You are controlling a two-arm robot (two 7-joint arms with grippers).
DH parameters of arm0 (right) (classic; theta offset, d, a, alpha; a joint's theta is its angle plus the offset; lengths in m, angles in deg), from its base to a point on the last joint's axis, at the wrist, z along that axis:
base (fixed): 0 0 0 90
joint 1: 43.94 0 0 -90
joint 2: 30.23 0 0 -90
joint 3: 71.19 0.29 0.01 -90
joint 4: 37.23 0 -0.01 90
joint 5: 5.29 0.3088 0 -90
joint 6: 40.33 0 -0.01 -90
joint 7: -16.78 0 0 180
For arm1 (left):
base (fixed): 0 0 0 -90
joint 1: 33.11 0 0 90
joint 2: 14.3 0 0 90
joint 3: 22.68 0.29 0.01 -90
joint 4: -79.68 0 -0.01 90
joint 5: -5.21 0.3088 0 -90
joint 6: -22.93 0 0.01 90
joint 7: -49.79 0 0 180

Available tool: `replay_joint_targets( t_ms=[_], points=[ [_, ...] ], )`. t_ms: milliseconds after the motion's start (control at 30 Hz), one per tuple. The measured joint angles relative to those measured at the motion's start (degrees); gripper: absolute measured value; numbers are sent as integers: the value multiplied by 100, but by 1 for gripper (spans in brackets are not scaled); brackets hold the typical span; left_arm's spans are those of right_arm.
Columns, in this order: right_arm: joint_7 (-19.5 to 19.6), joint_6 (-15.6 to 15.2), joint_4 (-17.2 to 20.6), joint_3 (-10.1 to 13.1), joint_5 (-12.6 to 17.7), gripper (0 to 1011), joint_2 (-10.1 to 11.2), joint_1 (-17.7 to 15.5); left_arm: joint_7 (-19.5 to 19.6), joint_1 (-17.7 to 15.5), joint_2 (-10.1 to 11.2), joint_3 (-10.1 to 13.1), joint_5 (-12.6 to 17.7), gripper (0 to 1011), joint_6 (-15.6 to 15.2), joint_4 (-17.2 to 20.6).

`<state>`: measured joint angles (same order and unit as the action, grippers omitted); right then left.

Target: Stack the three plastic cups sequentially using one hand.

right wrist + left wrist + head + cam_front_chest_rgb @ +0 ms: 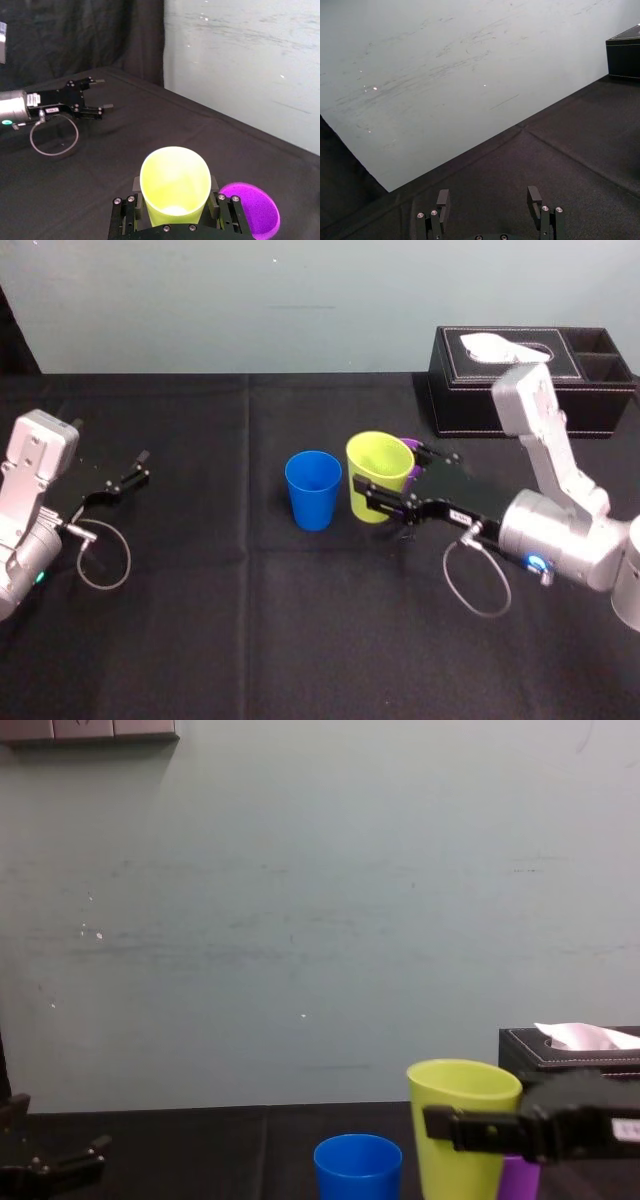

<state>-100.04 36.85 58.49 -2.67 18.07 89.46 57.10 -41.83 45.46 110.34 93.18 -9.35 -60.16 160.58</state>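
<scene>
Between the jaws of my right gripper point(392, 478) I am clamping the yellow-green cup point(175, 182), one finger pressing its near side and one its far side, partway down the wall. I judge that this hold is leaving the rim clear and the cup upright, so its tapered base can drop straight into another cup. Whether its base is touching the black cloth point(250, 620) I cannot tell. Just beside it on the right, on the far side, the purple cup point(250, 210) is standing mouth up, almost touching my far finger. Just to the left, the blue cup point(313, 490) is standing open, apart from the one I am holding; I am reading it as the likely place to nest my cup. At the far right, the black tissue box point(520, 380) is sitting clear of the work. Well off to the left, my left gripper point(137, 468) is idling with its jaws apart, holding nothing, since this job is calling for one hand.
</scene>
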Motion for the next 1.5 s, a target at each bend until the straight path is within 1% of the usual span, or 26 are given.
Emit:
replay_joint_targets(
  t_ms=[33,67,100,200,267,333,600,900,1500],
  points=[
    [-25,-56,-11,-31,5,735,0,69,0,0,0,0,0,1011,0,0],
    [-59,-143,-57,-92,12,735,-7,224,0,0,0,0,0,1011,0,0],
    [-59,-143,-57,-92,12,734,-7,224,0,0,0,0,0,1011,0,0],
    [-131,-285,-218,-222,41,735,-57,555,0,0,0,0,0,1011,0,0],
    [-159,-318,-296,-265,58,735,-85,668,0,0,0,0,0,1012,0,0],
    [-176,-346,-429,-343,86,735,-139,848,0,0,0,0,0,1011,0,0],
    [-176,-342,-645,-506,119,735,-240,1109,0,0,0,0,0,1011,0,0],
    [-162,-257,-909,-716,140,735,-394,1390,0,0,0,0,0,1011,0,0],
    [-225,-188,-1351,-995,103,735,-588,1761,0,0,0,0,0,1011,0,0]
  ],
)
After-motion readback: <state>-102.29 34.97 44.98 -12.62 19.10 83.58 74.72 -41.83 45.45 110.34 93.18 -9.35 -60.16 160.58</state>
